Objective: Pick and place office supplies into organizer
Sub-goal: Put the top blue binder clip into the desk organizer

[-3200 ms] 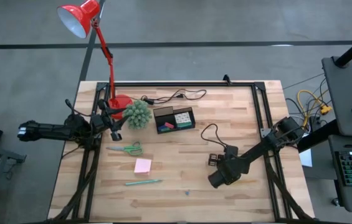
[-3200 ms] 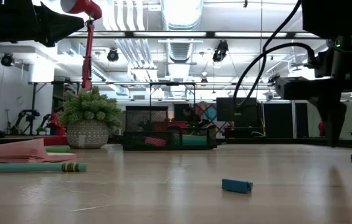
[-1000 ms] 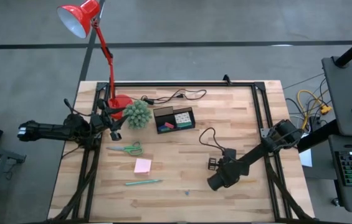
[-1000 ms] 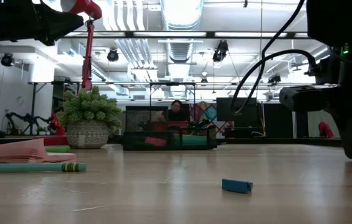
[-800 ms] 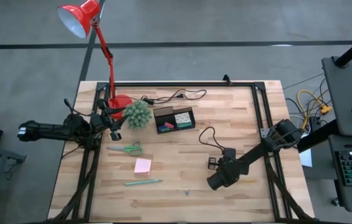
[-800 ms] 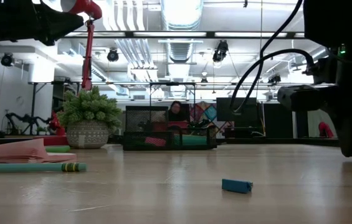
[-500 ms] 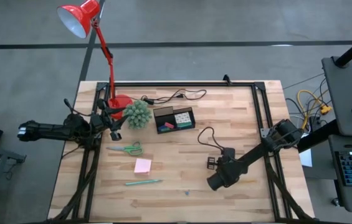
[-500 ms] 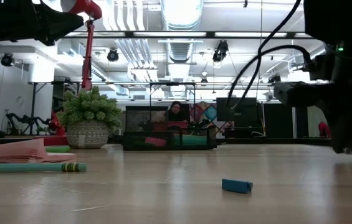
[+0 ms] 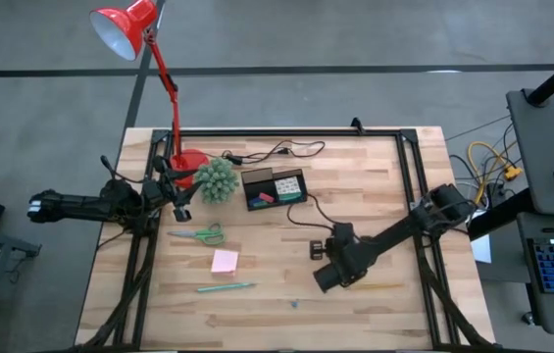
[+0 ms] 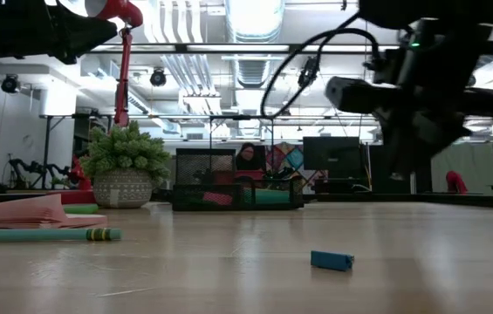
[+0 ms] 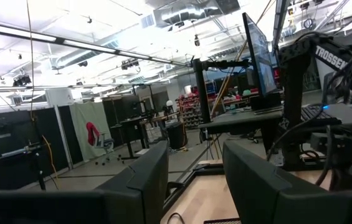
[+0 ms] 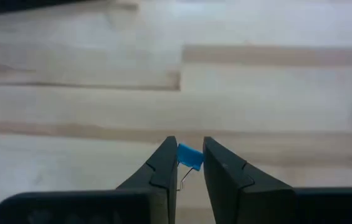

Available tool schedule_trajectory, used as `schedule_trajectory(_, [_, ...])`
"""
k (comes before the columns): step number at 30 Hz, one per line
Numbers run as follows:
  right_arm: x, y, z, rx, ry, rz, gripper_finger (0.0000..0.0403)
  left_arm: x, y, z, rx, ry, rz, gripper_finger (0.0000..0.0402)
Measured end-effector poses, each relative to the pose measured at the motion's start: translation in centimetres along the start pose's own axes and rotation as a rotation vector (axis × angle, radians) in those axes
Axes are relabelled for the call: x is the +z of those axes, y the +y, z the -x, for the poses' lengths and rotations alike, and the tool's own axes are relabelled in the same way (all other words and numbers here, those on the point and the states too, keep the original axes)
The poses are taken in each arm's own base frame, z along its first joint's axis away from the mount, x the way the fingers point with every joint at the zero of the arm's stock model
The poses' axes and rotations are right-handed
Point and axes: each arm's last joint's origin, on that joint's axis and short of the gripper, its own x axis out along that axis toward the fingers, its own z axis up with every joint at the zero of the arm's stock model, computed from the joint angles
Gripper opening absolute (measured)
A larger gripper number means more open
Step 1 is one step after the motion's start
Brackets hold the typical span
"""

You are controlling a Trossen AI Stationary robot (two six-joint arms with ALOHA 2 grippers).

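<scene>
My right gripper [image 12: 189, 147] hangs above the table's middle right [image 9: 324, 280], shut on a small blue bit [image 12: 190, 155]. The black organizer [image 9: 275, 187] stands at the far middle and shows as a mesh tray [image 10: 237, 187] in the low view. The green-handled scissors [image 9: 200, 235], the pink pad [image 9: 225, 260] and the green pen [image 9: 226, 287] lie flat at the left. Another blue bit [image 10: 332, 260] lies near the front edge. My left gripper [image 11: 194, 149] waits open at the left edge [image 9: 176, 191], nothing between its fingers. My right gripper pinches the blue bit's upper end [image 12: 188, 151] between its two fingertips. A thin wire [image 12: 182, 177] of the bit runs back between the fingers. The fingers slant down at the table, and the bit is lifted clear of the wood.
A spiky green plant [image 9: 217, 179] and the red lamp's base [image 9: 190, 162] stand left of the organizer. A black cable [image 9: 277, 152] trails behind it. A thin yellowish stick [image 9: 379, 286] lies right of my right gripper. A person [image 10: 248, 157] shows beyond the table.
My right gripper has risen from the table top and swung toward the table's left and a little toward the far edge, rolling its wrist as it went.
</scene>
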Motion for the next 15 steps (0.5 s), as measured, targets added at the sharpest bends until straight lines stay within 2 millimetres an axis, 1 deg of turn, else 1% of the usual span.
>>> schedule_trajectory(6, [1.5, 1.3, -0.3, 0.027, -0.035, 0.041, 0.0054, 0.0, 0.0, 0.0, 0.000, 0.000, 0.000, 0.0139])
schedule_trajectory(15, [3.5, 3.6, -0.9, 0.124, -0.095, 0.084, 0.0054, 0.0, 0.0, 0.0, 0.000, -0.001, 0.000, 0.0139])
